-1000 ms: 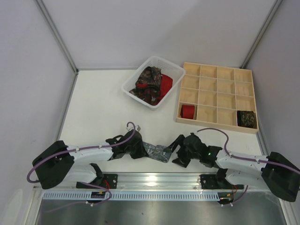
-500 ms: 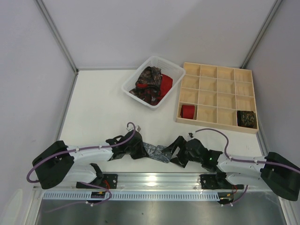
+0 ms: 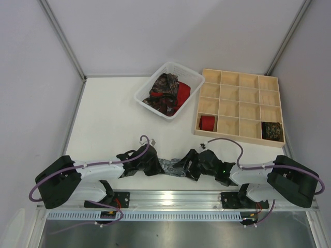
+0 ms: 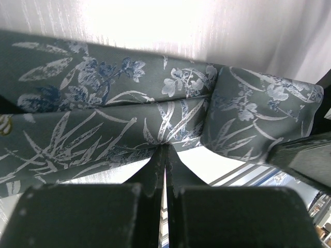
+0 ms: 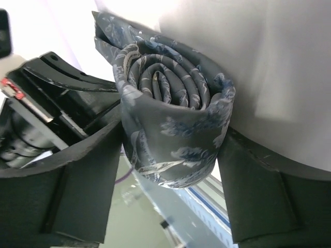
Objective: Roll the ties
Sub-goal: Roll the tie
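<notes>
A grey patterned tie [image 3: 170, 166] lies at the table's near edge between my two grippers. My left gripper [image 3: 149, 162] is shut on its loose flat strip [image 4: 103, 119]; the pinched fingertips [image 4: 161, 155] meet at the fabric's lower edge. The other end is wound into a tight roll [image 5: 173, 119]. My right gripper [image 3: 189, 164] is closing, with a finger on each side of that roll [image 5: 173, 155]. More ties, dark paisley [image 3: 163, 90] and red [image 3: 183, 93], lie loose in the white basket [image 3: 146, 88].
A wooden grid tray [image 3: 239, 93] stands at the back right, with a red roll [image 3: 207, 122] in a lower left cell and a dark roll [image 3: 272, 130] in the lower right corner. A metal rail [image 3: 170, 199] runs along the near edge.
My right gripper has moved left toward the left gripper and its fingers have closed in on the grey roll. The loose strip between the grippers is shorter. The left gripper has stayed put.
</notes>
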Robot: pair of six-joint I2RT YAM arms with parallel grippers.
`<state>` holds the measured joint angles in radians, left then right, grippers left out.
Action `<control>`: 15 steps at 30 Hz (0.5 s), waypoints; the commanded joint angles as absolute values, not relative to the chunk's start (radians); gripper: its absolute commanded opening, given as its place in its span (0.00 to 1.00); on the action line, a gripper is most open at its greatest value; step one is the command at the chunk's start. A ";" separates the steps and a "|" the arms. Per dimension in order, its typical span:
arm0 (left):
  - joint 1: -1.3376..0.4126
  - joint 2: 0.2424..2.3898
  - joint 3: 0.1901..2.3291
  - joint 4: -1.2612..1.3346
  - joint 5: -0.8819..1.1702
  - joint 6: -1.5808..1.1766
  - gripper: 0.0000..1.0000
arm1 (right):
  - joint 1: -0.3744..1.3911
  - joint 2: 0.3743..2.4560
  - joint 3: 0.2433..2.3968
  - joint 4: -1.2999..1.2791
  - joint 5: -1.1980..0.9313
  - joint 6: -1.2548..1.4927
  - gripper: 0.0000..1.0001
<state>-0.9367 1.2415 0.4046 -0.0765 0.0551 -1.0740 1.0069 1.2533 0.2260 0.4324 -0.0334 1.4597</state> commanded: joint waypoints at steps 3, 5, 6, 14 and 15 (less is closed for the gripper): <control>-0.950 1.268 0.382 -0.063 0.051 -1.068 0.00 | 0.999 1.299 0.313 0.281 -0.055 1.318 0.71; -0.950 1.276 0.382 -0.051 0.058 -1.066 0.00 | 0.980 1.295 0.333 0.220 -0.067 1.267 0.69; -0.950 1.281 0.382 -0.045 0.060 -1.065 0.01 | 0.971 1.296 0.348 0.203 -0.075 1.250 0.65; -0.953 1.278 0.411 -0.054 0.039 -1.010 0.01 | 0.897 1.308 0.491 -0.107 -0.117 1.042 0.28; -0.957 1.269 0.414 -0.061 0.032 -1.005 0.00 | 0.897 1.316 0.518 -0.151 -0.114 0.991 0.27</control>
